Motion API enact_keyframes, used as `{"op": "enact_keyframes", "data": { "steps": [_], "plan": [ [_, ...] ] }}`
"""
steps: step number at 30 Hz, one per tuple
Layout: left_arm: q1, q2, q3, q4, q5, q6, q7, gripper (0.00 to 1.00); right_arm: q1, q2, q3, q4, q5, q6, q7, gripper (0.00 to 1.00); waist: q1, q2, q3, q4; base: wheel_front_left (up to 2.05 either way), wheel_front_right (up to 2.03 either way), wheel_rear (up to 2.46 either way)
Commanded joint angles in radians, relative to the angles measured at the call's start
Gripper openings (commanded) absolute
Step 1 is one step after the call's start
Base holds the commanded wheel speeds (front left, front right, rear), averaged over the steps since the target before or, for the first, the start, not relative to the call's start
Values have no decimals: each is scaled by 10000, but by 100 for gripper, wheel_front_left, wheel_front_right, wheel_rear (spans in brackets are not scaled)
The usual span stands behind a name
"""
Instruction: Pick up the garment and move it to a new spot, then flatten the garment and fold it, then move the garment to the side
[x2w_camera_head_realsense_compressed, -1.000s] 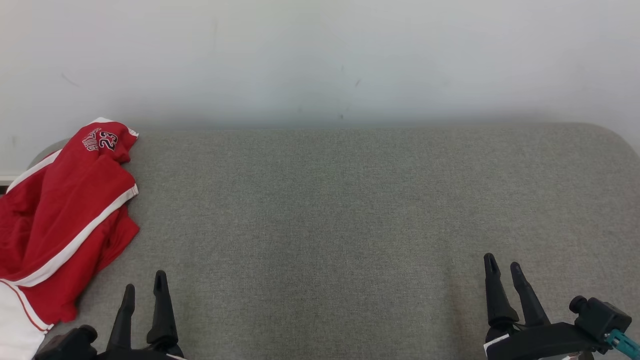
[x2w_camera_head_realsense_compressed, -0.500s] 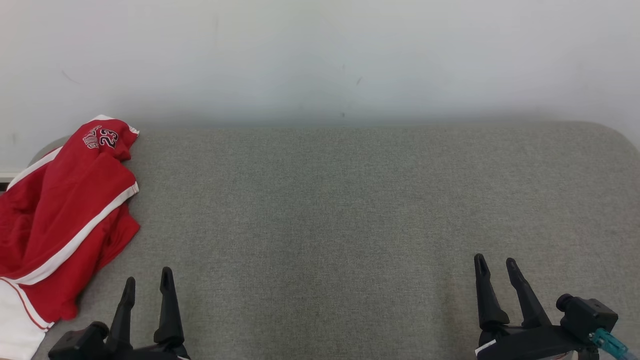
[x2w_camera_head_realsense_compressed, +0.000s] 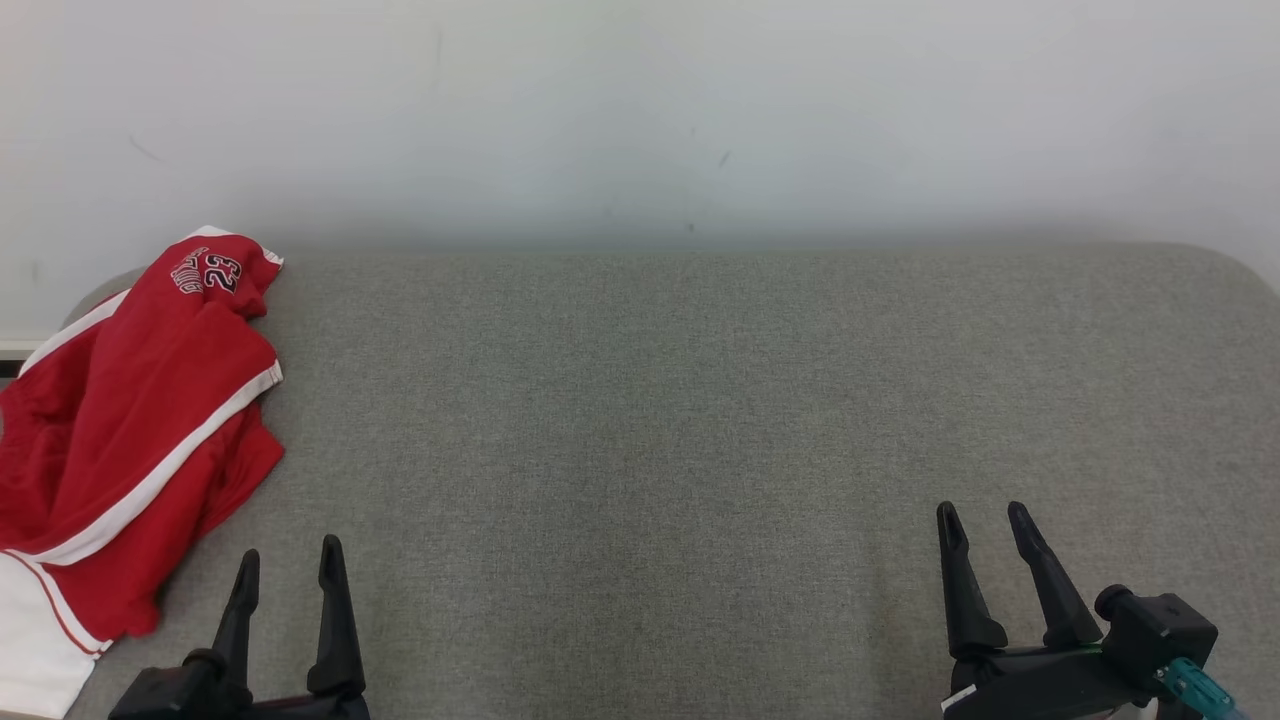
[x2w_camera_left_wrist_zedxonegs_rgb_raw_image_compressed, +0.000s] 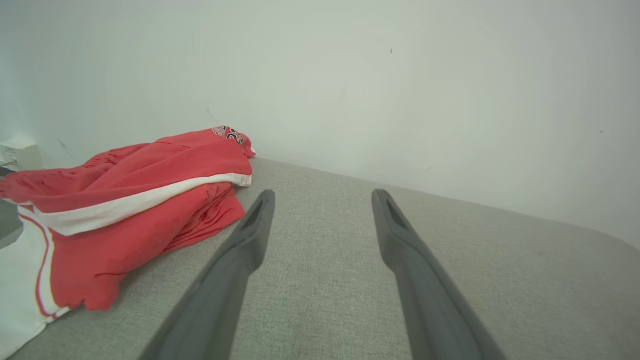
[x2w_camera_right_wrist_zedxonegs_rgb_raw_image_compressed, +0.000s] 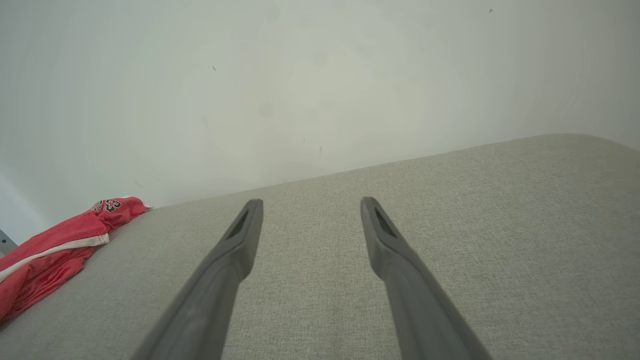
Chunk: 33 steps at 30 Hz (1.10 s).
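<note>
So here's the situation: the garment (x2w_camera_head_realsense_compressed: 130, 430) is a red heap with a white stripe (x2w_camera_head_realsense_compressed: 165, 465) lying along the left end of the grey table (x2w_camera_head_realsense_compressed: 640, 400), bunched and folded over itself, with some of it running past the left edge of the head view; the number print (x2w_camera_head_realsense_compressed: 212, 272) sits on its far tip, close to the wall (x2w_camera_head_realsense_compressed: 640, 100); nothing's been lifted, so I'd say the first step hasn't begun.

The left gripper (x2w_camera_head_realsense_compressed: 288, 552) is at the near left, fingers spread apart with nothing between them, just right of the heap's near end and not touching it; the right gripper (x2w_camera_head_realsense_compressed: 982, 510) is at the near right, also spread wide and empty, well apart from the cloth.

Handling-wise, my guess is that it's thin sporty fabric, light and floppy, maybe a bit slick; it won't hold any shape, so grab one point and the rest will hang and drag; breaking it isn't the worry, it's more that you pinch one layer and it slides out, or you catch several and lift a knot.

Where I'd grab is the right edge of the heap, around where the white stripe ends; that looks like a hem, so thicker and easier to pinch, and it's nearest the left gripper; the right one would have to cross the whole table. The middle of the table looks like a fine place to spread it out.
</note>
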Motion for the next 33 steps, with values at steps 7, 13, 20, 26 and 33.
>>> {"op": "enact_keyframes", "data": {
  "steps": [7,13,20,26,33],
  "plan": [
    [69,39,52,-209,683,-47,-213,100,85,-41,-19,-191,-802,-15,-211,100,0,0,31,35,0,0,0],
    [142,12,108,-273,1020,-131,-349,100,144,-25,-54,-243,-1222,-14,-338,100,0,0,42,59,0,0,0],
    [235,-38,239,-352,1306,-219,-455,100,201,40,-189,-309,-1310,-15,-459,100,0,0,41,77,0,0,0],
    [256,-74,391,-320,1476,-310,-563,100,276,72,-369,-358,-1470,-16,-563,100,0,0,39,98,0,0,0],
    [312,-112,436,-258,1631,-497,-722,100,382,116,-378,-301,-1402,-18,-714,100,0,0,39,153,0,0,0]
  ]
}}
